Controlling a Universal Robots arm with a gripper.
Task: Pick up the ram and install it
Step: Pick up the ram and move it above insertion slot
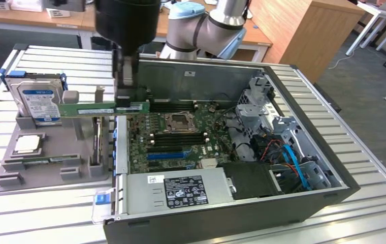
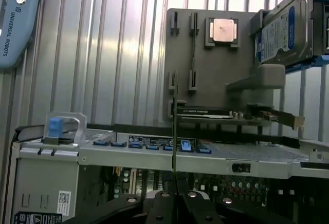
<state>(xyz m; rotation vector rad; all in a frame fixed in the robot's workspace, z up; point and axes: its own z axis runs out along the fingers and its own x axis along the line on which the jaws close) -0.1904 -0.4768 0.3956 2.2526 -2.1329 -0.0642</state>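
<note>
One open computer case, motherboard exposed. One grey parts tray beside the case, on the exterior view's left. One ram, held level in the air above the case's tray-side wall. The gripper is clamped on it from above, nearer its case-side end. Pick-up judged done; the ram is not yet seated on the motherboard.

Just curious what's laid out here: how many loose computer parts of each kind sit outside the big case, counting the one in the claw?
Hard drive: 1
Processor chip: 1
Memory sticks: 2
Add-in card: 1
Total: 5
</note>
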